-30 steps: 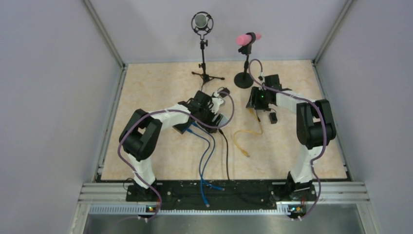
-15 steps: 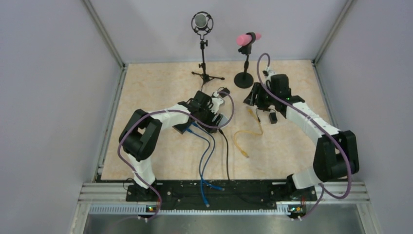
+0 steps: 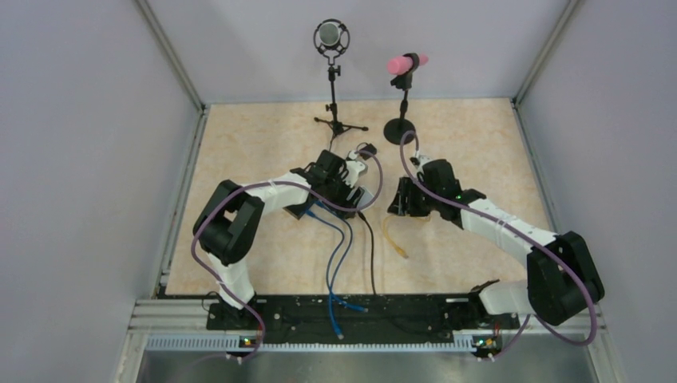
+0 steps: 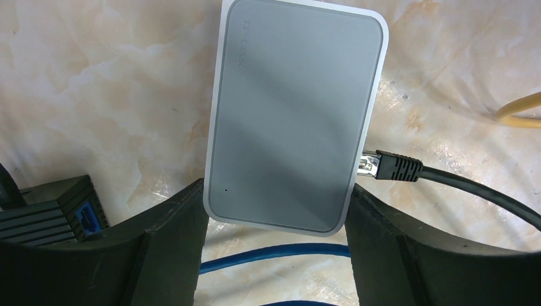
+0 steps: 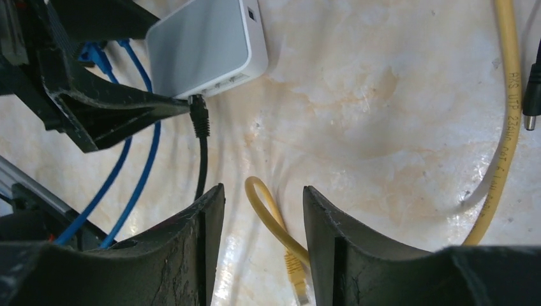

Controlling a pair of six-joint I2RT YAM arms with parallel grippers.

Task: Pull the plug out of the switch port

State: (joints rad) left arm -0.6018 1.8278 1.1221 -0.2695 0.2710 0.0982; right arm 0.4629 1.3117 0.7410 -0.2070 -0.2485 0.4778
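The grey-white switch (image 4: 296,108) lies on the marbled table, and my left gripper (image 4: 275,191) is shut on its near end, one finger against each side. A black plug (image 4: 395,167) sits in a port on the switch's right side, its black cable (image 3: 372,255) running toward the near edge. In the right wrist view the switch (image 5: 204,48) and the plug (image 5: 200,116) lie up and to the left of my right gripper (image 5: 263,189). That gripper is open and empty, hovering over a loop of yellow cable (image 5: 271,217), right of the plug. In the top view the right gripper (image 3: 397,201) is just right of the left gripper (image 3: 349,189).
Blue cables (image 3: 339,247) run from the left gripper's side to the near edge. The yellow cable (image 3: 395,227) lies loose mid-table. A black barrel connector (image 5: 531,95) lies at right. A microphone stand (image 3: 331,80) and a pink microphone's stand (image 3: 399,132) are at the back.
My right arm has swung from the back right, left and nearer, bringing its open gripper beside the switch. The left arm and the switch have not moved.
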